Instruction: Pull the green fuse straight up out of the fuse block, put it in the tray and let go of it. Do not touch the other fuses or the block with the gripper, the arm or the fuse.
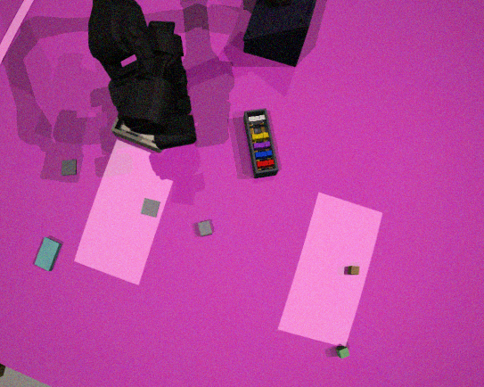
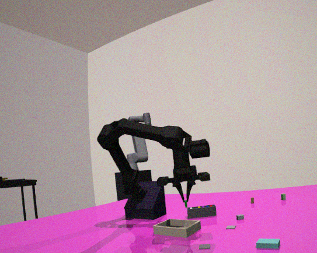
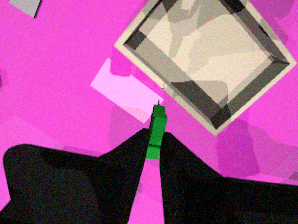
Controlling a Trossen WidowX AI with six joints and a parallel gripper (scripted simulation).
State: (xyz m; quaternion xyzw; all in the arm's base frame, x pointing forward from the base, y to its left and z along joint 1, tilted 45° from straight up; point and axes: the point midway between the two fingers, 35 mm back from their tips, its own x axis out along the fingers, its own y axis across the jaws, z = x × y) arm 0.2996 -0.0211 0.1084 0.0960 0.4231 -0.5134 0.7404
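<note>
The green fuse (image 3: 157,131) is clamped between the fingers, held upright in the air just off a corner of the tray (image 3: 135,42), not over its floor as seen from the wrist. The fuse block (image 1: 261,143) is left well apart on the pink desk (image 1: 251,267), white, yellow, purple, blue and red fuses seated in it

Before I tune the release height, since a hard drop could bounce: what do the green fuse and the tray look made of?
The green fuse, held in the shut gripper, looks like matte, opaque moulded plastic: flat uniform colour, crisp block edges, no shine. The tray looks like rigid beige plastic or painted board, with straight, thick walls and a dull, smooth floor. The look leaves both open.
</note>
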